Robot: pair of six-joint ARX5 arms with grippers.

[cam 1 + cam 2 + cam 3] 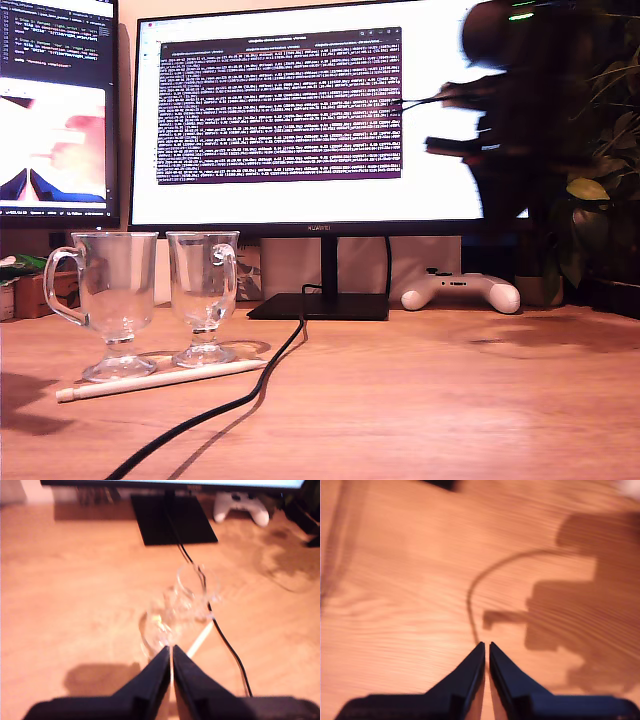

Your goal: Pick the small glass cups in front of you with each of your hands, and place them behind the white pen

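Glass cups (160, 300) stand behind the white pen (160, 380) — both claws clenched, empty; only second's view lacks them.

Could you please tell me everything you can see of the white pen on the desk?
The white pen is a slim, long, off-white stick, plastic by its look, with one end small and tan. It lies flat on the wooden desk, slightly slanted, just in front of the feet of the two glass cups. Whether it touches those feet I cannot tell. The black cable passes close by one end. No gripper holds it.
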